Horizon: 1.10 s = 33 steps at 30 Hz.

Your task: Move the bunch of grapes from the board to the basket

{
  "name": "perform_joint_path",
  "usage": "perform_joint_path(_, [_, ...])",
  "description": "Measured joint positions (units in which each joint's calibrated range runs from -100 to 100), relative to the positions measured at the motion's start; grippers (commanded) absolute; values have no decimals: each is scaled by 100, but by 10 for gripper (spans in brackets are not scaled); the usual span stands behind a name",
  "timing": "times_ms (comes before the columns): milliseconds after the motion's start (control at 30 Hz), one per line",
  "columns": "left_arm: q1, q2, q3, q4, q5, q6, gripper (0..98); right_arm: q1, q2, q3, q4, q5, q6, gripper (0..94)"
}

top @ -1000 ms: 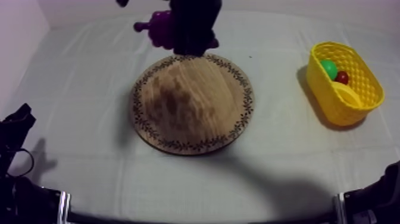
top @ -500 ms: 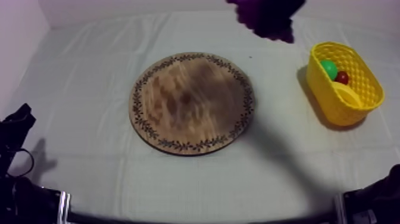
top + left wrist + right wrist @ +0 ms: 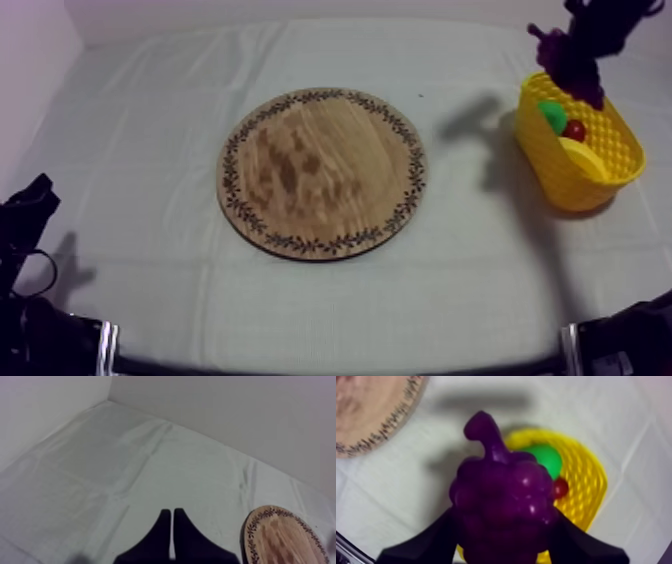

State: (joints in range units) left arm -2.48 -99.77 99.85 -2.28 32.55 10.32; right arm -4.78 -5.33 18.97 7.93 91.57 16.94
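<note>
The right gripper point(image 3: 597, 22) is up at the far right of the table, over the basket point(image 3: 562, 178). It holds the grapes point(image 3: 572, 58). In the right wrist view its two black fingers point(image 3: 433, 541) are closed round the grapes point(image 3: 503, 493), one finger on each side, pressing on the lower part of the bunch. The gripper point(image 3: 503, 518) is open just as wide as the bunch. The purple stem sticks up from the top of the grapes and leans a little to one side.

The grapes are in the air. They do not touch the board point(image 3: 320, 170) and they are well away from it. In the top view they hang over the far rim of the basket. In the right wrist view they hang over the basket point(image 3: 588, 483) and hide a big part of it. I cannot tell how high above it they are.

In the basket there is a green fruit point(image 3: 552, 115) and a small red fruit point(image 3: 574, 130), close beside each other. In the right wrist view the green fruit point(image 3: 548, 458) and the small red fruit point(image 3: 560, 488) peek out next to the grapes.

A dark shadow lies on the cloth point(image 3: 150, 120) just beside the basket, between it and the board.

The left gripper point(image 3: 172, 526) is low over the cloth at the near left of the table. Its fingers lie together like a thin wedge and hold nothing. The rim of the board point(image 3: 280, 536) is well away from it, off to one side.
</note>
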Motion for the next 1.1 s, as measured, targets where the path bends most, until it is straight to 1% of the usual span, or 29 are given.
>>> perform_joint_path(333, [0, 0, 0, 0, 0, 0, 0, 777, 118, 497, 93, -146, -11, 360])
perform_joint_path(433, [0, 0, 0, 0, 0, 0, 0, 892, 218, 529, 94, -157, -11, 363])
perform_joint_path(600, [0, 0, 0, 0, 0, 0, 0, 941, 478, 537, 27, -217, -30, 377])
perform_joint_path(667, [0, 0, 0, 0, 0, 0, 0, 949, 613, 560, 1, -306, -48, 407])
perform_joint_path(733, [0, 0, 0, 0, 0, 0, 0, 949, 787, 579, -35, -382, -75, 457])
perform_joint_path(1033, [0, 0, 0, 0, 0, 0, 0, 958, 1587, 565, -103, -745, -224, 731])
perform_joint_path(1100, [0, 0, 0, 0, 0, 0, 0, 958, 1678, 534, -109, -769, -238, 756])
